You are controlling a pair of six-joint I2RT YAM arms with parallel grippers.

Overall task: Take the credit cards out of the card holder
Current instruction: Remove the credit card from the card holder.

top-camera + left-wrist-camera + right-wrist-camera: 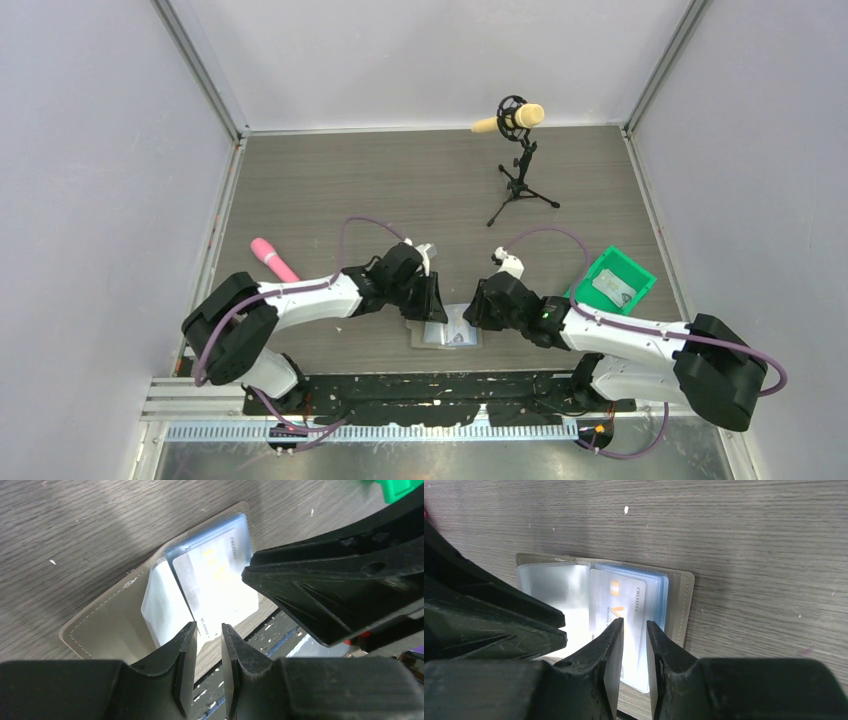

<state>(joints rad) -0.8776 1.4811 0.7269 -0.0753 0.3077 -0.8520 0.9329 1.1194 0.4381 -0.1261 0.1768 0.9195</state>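
Note:
The card holder [447, 335] lies open on the table by the near edge, grey-olive outside [100, 630] with clear pockets inside [554, 587]. A pale credit card [220, 580] with yellow print sits in its blue-edged pocket; it also shows in the right wrist view [624, 600]. My left gripper [432, 305] hovers low over the holder's left side, its jaws a narrow gap apart [209, 626] and empty. My right gripper [470, 310] hovers over the right side, its jaws also slightly apart [634, 622] and empty. Another pale card [612, 288] lies in the green bin [640, 272].
A pink cylinder [273, 258] lies at the left. A microphone on a small tripod [520, 120] stands at the back. The green bin is just behind the right forearm. The two grippers are close together, almost tip to tip.

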